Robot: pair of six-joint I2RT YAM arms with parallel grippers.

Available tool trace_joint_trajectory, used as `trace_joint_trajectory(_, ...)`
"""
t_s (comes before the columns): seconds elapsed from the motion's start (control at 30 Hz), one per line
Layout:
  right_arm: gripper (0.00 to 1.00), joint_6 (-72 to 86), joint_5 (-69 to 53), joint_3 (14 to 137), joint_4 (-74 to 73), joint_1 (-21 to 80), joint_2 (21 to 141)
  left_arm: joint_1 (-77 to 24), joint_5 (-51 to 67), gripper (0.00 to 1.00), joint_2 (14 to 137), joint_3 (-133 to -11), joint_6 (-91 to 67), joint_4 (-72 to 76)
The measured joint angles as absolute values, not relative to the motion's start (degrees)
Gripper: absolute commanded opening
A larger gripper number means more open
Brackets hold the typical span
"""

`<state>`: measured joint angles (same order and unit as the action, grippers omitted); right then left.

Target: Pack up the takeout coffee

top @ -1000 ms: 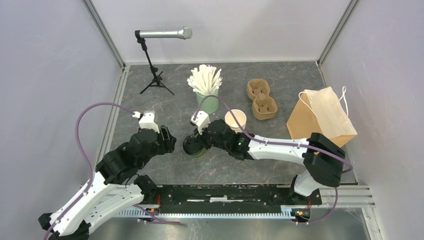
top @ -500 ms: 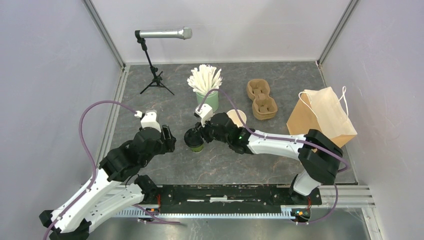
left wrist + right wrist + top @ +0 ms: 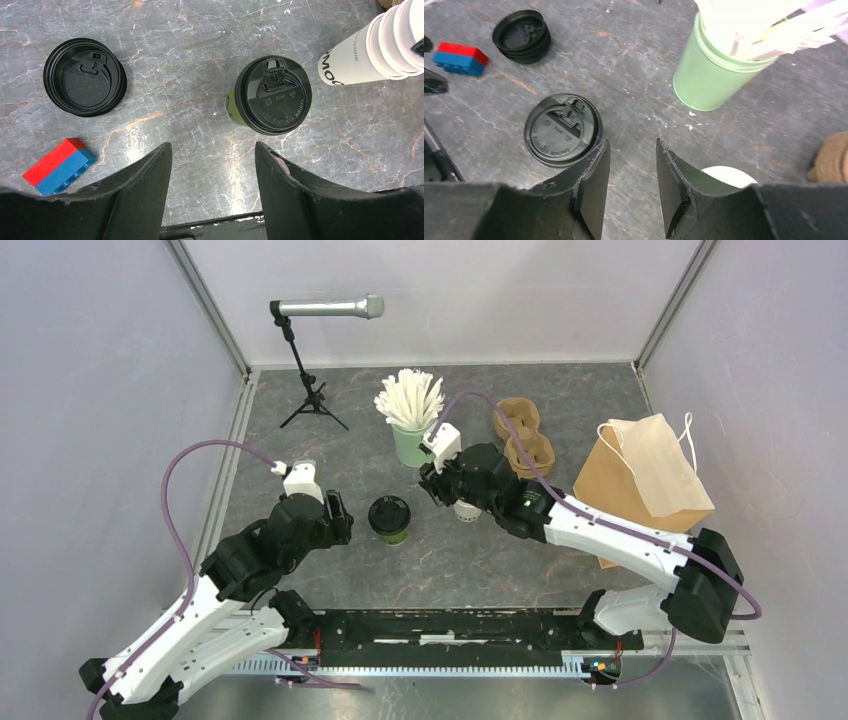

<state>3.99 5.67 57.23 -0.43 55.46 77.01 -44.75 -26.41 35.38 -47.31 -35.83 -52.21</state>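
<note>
The olive-green takeout coffee cup with its black lid stands upright alone on the table. It also shows in the left wrist view and the right wrist view. My left gripper is open and empty just left of the cup; in its wrist view the cup is ahead and to the right. My right gripper is open and empty, to the right of and behind the cup; in its wrist view the cup is just left of it. The white lidded cup is out of view.
A stack of lidless cream cups stands partly under my right arm. A mint-green cup of white sticks, a two-cup cardboard carrier and a brown paper bag are behind and right. A stack of black lids and a red-blue brick lie beneath my left arm. A microphone stand is at the back left.
My right gripper has let go of the olive-green cup and pulled back to the right, over the cream cup stack. The cup stays upright. The left arm has barely moved.
</note>
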Motion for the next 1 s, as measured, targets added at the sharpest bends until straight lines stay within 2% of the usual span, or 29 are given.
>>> trace_joint_trajectory(0.27,0.36,-0.73,6.66,59.90,-12.38,51.79,76.49,-44.75,-24.91,0.69,35.62,-47.31,-35.81,-52.18)
trace_joint_trajectory(0.53,0.32,-1.39,4.03,59.90,-15.14,48.34,78.63,-44.75,-23.75,0.70,34.79,-47.31,-35.81,-52.14)
trace_joint_trajectory(0.67,0.23,-1.41,2.83,59.90,-15.90,47.83,79.81,-44.75,-23.59,0.70,34.33,-47.31,-35.81,-52.12)
trace_joint_trajectory(1.0,0.11,-1.39,2.59,59.90,-16.32,47.22,79.68,-44.75,-23.42,0.70,34.35,-47.31,-35.81,-52.12)
